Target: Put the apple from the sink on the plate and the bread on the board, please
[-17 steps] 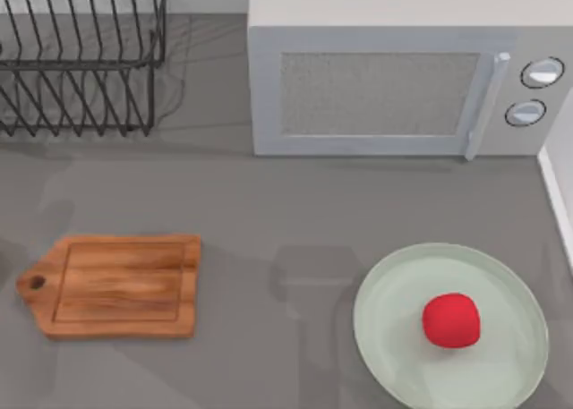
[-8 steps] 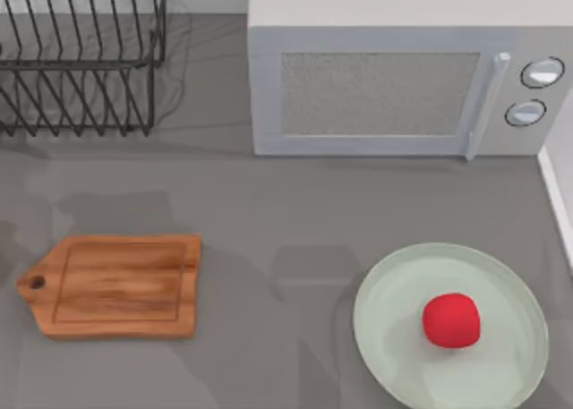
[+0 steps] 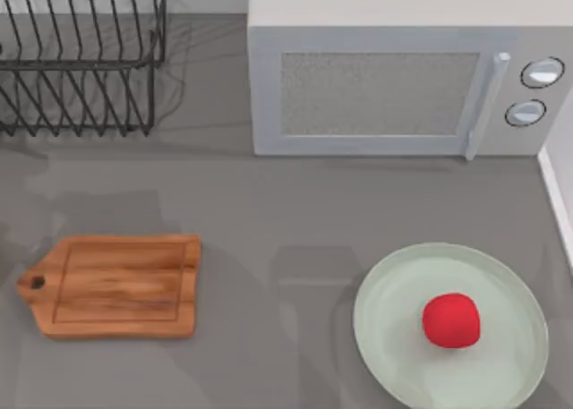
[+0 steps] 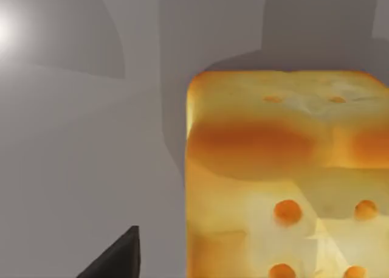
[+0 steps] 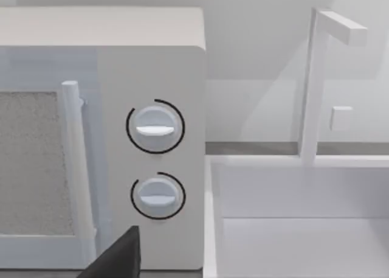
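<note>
The red apple (image 3: 451, 319) lies on the pale green plate (image 3: 385, 337) at the table's front right. At the front left lies the wooden board (image 3: 121, 285), bare, with its handle pointing left. The bread (image 4: 285, 174), a toasted cube with orange spots, stands on a grey surface close in front of my left gripper (image 4: 115, 260), slightly apart from its dark tip. My right gripper (image 5: 115, 257) is raised and faces the microwave's knobs (image 5: 155, 127) and the white sink (image 5: 304, 229).
A grey microwave (image 3: 394, 87) stands at the back middle and right. A black wire dish rack (image 3: 81, 60) stands at the back left. The sink's white rim (image 3: 555, 194) runs along the right edge, with a faucet (image 5: 316, 83) above it.
Faint shadows on the table's left side have shifted a little. The board, the plate and the apple have not moved.
</note>
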Robot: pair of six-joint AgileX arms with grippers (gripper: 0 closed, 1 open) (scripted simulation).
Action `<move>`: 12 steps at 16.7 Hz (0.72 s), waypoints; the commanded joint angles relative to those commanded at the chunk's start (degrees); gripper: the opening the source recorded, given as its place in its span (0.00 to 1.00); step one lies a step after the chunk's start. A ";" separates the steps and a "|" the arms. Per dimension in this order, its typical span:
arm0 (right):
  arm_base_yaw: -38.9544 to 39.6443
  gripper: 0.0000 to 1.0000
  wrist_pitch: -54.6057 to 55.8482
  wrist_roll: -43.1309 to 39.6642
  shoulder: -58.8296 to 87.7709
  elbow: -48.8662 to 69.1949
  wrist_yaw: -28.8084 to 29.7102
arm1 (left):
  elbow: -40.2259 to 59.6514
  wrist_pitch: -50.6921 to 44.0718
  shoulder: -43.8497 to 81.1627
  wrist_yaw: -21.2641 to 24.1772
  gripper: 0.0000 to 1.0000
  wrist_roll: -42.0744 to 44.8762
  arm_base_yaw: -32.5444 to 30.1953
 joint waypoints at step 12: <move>0.00 1.00 0.00 0.00 0.00 0.00 0.00 | -7.11 12.37 4.98 0.03 0.85 0.32 0.23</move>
